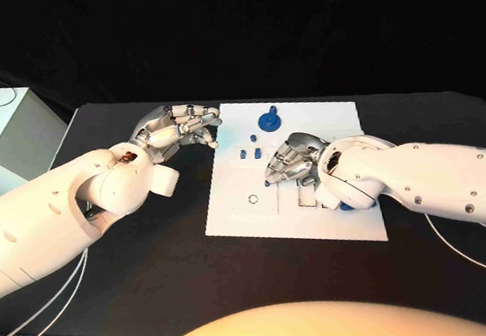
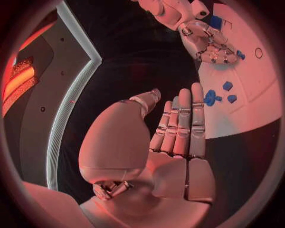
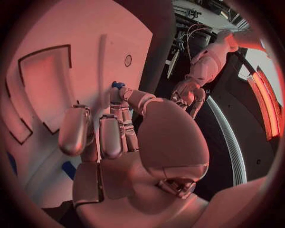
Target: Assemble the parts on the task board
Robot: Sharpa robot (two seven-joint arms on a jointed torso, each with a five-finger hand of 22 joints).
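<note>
Right hand [image 1: 295, 160] sits low over the middle of the board [image 1: 249, 221], fingers curled down with a small blue part [image 3: 118, 85] pinched at the fingertips. A little further back, the left hand [image 1: 177, 129] hovers off the board's left edge, fingers partly open, holding nothing. At the far end a round blue part [image 1: 269, 121] sits flat, with small pegs [image 1: 252, 152] just in front.

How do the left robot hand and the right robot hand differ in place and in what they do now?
The left robot hand is over the black table, beside the task board, holding nothing; the right robot hand is over the board. The left's fingers are apart; the right's fingertips are at a small blue part. Both are silver, on white arms.
</note>
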